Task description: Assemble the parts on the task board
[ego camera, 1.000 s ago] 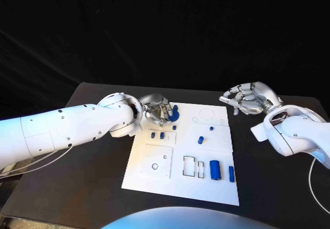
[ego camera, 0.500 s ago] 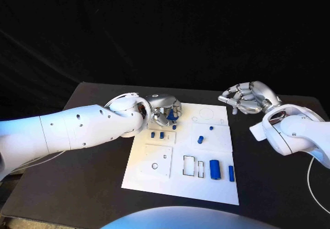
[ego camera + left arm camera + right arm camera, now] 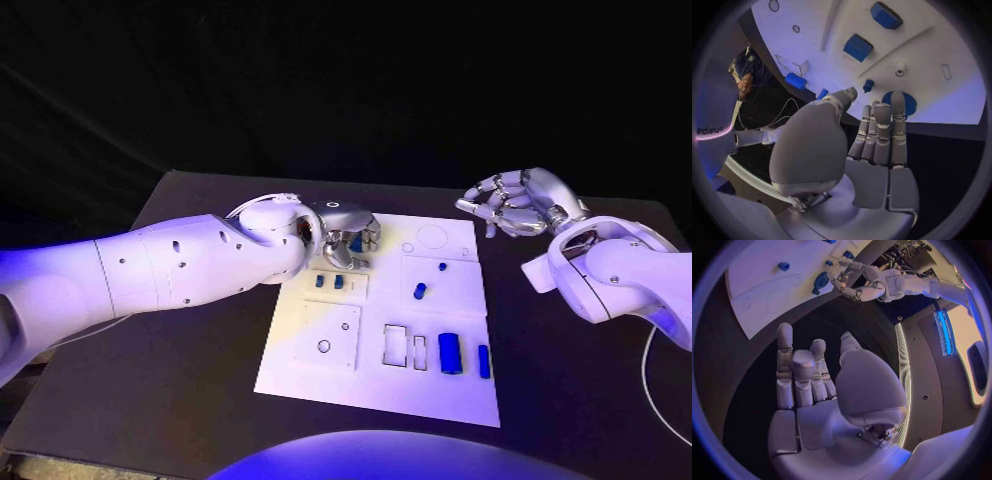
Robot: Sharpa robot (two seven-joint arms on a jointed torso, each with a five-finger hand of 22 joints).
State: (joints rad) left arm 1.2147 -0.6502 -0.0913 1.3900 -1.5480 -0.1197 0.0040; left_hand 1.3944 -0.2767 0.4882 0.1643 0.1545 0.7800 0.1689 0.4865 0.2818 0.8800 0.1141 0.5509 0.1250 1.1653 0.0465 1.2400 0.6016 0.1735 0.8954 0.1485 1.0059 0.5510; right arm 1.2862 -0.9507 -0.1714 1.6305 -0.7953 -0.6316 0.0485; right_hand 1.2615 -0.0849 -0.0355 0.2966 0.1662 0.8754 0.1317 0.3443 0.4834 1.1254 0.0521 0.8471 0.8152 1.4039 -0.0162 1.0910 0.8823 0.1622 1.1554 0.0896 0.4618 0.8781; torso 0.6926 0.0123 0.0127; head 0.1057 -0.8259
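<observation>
I see the task board (image 3: 378, 375) lying flat in the middle of the black surface (image 3: 188, 400). My left hand (image 3: 346, 236) is at the board's far corner, the one nearest my left arm, and it covers most of what lies there: a blue part (image 3: 355, 243) peeks out between the fingers, and from the head camera I cannot tell whether it is pinched or merely under them. The left wrist camera shows that hand (image 3: 870, 145) with its fingers bent and side by side, their tips over a round blue disc (image 3: 900, 101) on the board, which they partly hide; I cannot tell if they touch it. My right hand (image 3: 522, 205) is off the board, beyond its far edge on my right arm's side, fingers curled inward with nothing visible in them. Other blue parts on the board are plain: a short peg (image 3: 420, 291) near the middle, a long cylinder (image 3: 450, 353) and a thin bar (image 3: 483, 361) toward the near edge.
</observation>
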